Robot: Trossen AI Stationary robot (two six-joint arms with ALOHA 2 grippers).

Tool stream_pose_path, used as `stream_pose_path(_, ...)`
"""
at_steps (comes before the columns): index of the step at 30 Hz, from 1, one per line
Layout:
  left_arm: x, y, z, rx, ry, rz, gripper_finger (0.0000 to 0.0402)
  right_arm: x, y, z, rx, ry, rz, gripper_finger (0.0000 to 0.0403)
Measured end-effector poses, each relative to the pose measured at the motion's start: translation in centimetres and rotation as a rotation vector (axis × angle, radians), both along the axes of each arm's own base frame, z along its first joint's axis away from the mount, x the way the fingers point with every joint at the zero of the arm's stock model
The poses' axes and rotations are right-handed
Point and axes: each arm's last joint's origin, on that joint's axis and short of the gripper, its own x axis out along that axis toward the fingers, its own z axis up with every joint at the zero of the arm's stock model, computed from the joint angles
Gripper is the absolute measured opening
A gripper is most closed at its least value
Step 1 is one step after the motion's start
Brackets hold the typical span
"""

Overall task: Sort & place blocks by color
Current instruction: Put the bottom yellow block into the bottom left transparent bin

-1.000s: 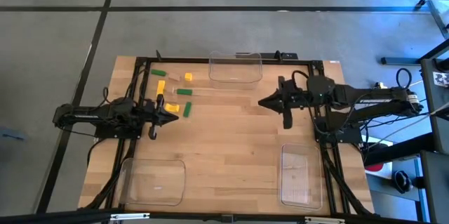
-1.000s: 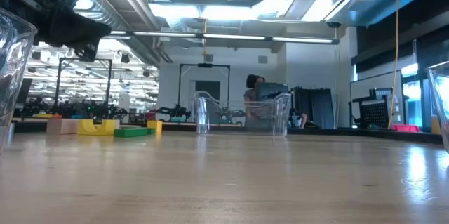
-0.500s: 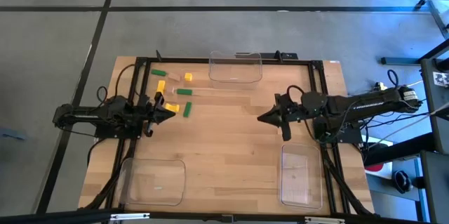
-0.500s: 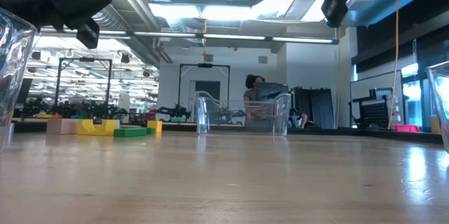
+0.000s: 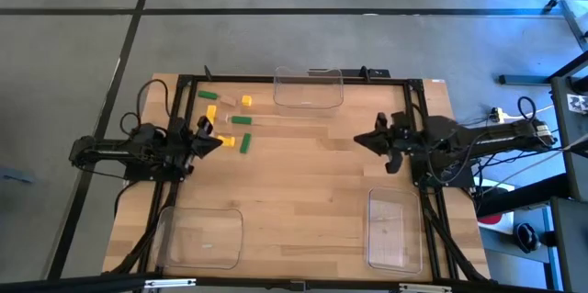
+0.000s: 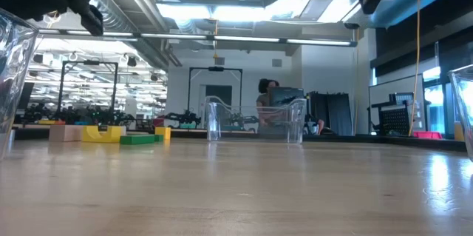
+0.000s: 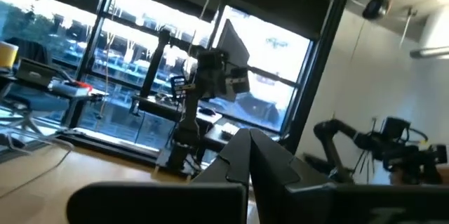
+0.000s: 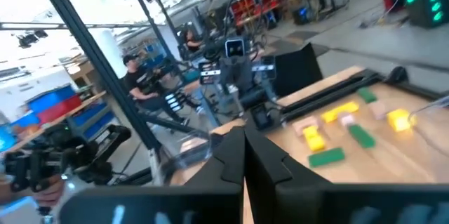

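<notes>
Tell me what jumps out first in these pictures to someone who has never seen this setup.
The bright cluster of yellow and green blocks at the table's far left corner stands out against the pale wood. Two dark arms reach in from opposite sides, the left gripper just beside that cluster and the right gripper over bare wood right of centre, both shut. Three clear trays sit empty: one at the far edge, two at the near corners.

Overhead view of the wooden table [image 5: 303,192]. Yellow, green and tan blocks [image 5: 230,118] lie scattered near the far left corner. The left gripper [image 5: 213,142] sits just beside them; the right gripper [image 5: 363,140] is well apart. Clear trays: far centre [image 5: 309,90], near left [image 5: 199,237], near right [image 5: 390,230].
</notes>
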Motion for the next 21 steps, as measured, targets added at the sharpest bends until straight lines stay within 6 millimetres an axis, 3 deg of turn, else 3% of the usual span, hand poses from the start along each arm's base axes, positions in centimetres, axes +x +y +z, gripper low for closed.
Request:
stream_pose_path(6,-0.4,0.5,0.8,-0.071,-0.093,0.145,0.0000,-0.1,-0.1,0.1,-0.008,-0.005,-0.028,0.0001)
stream_pose_path(10,-0.2,0.6,1.3,-0.121,-0.058,0.189,0.0000,-0.1,-0.1,0.1,-0.007,-0.005,-0.029,0.0001)
stream_pose_path(15,1.1,0.8,4.3,-0.093,0.127,0.234,0.0022,-0.1,-0.1,0.1,-0.016,-0.005,-0.030,0.0000)
stream_pose_path(21,3.1,1.5,7.7,-0.064,0.438,0.297,0.0094,-0.1,-0.1,0.1,-0.028,-0.004,-0.031,0.0000)
